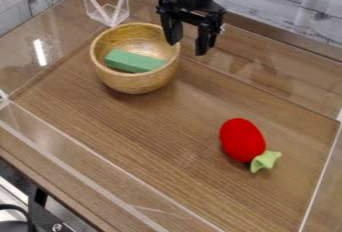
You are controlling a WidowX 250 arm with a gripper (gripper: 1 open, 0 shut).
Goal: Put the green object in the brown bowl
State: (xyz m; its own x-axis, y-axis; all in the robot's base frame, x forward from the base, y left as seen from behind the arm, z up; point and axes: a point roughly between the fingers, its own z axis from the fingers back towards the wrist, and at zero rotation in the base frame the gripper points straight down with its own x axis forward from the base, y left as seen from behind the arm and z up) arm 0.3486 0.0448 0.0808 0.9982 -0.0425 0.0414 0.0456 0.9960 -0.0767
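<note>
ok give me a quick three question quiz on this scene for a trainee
1. True or false: the green object lies inside the brown bowl.
2. The gripper is: A) shut on the strawberry toy, B) open and holding nothing, C) shut on the bowl's rim.
3. Which thing sits nearest the table's right edge in the picture?

Key: 1 true; 2 B; 3 the red strawberry toy.
</note>
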